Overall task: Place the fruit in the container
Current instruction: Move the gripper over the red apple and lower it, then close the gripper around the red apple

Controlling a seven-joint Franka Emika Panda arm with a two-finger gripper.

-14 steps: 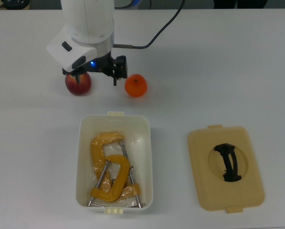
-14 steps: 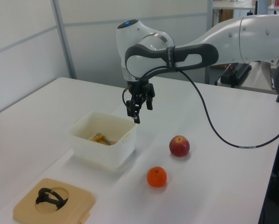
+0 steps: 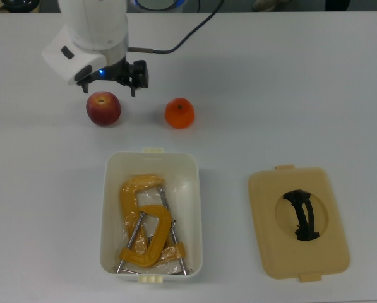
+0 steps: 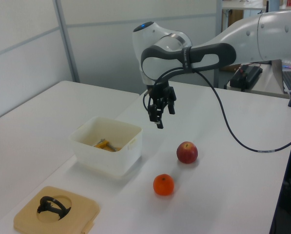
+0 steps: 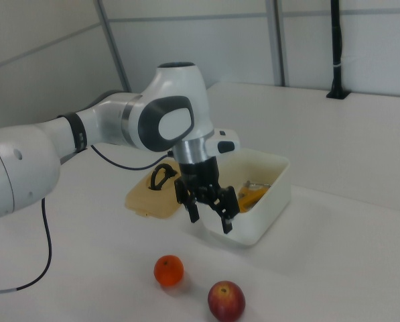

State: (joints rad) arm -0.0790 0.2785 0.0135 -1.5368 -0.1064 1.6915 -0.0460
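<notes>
A red apple [image 3: 103, 108] with yellowish patches and a bright orange [image 3: 179, 113] rest on the white table, beyond the short end of the white container [image 3: 196, 189]. Both also show in the left view, apple [image 4: 187, 152] and orange [image 4: 163, 185], and in the right view, apple [image 5: 226, 300] and orange [image 5: 168, 270]. My gripper [image 3: 110, 88] hangs in the air just past the apple, open with nothing between its fingers [image 5: 193, 213]. In the left view the gripper [image 4: 157, 119] is above the table between the container [image 4: 123, 156] and the apple.
Yellow C-clamps [image 3: 147, 227] lie inside the container. A flat beige lid [image 3: 270, 208] with a black handle lies on the top view's right. A black cable [image 3: 188, 35] trails from the arm across the far table.
The arm has shifted toward the top view's left and slightly away from the container. It no longer covers the apple's top. The fruit has not moved.
</notes>
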